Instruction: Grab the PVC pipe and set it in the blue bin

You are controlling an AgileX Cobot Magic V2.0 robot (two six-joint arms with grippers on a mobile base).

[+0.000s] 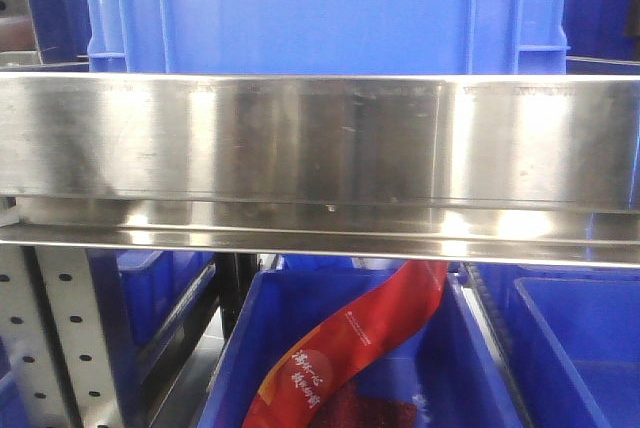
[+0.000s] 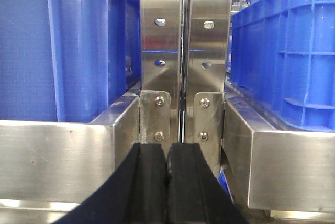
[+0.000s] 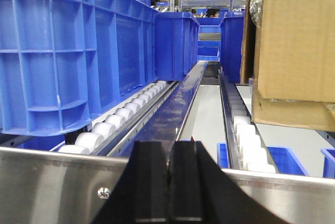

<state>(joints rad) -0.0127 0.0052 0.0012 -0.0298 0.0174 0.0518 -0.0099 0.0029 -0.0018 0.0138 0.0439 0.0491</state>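
The PVC pipe is out of view in every frame. In the front view a blue bin (image 1: 300,8) stands on the steel shelf rail (image 1: 320,138), and another blue bin (image 1: 250,348) below holds a red printed bag (image 1: 350,348). My left gripper (image 2: 167,153) is shut with nothing between its black pads, facing the steel upright posts (image 2: 183,51). My right gripper (image 3: 168,150) is shut and empty too, just in front of a steel rail (image 3: 52,182) of the roller rack.
Blue crates (image 2: 57,46) (image 2: 288,51) flank the posts in the left wrist view. The right wrist view shows a blue crate (image 3: 63,51) on white rollers (image 3: 115,119), a cardboard box (image 3: 298,46) at right, and small blue bins (image 3: 282,158) below.
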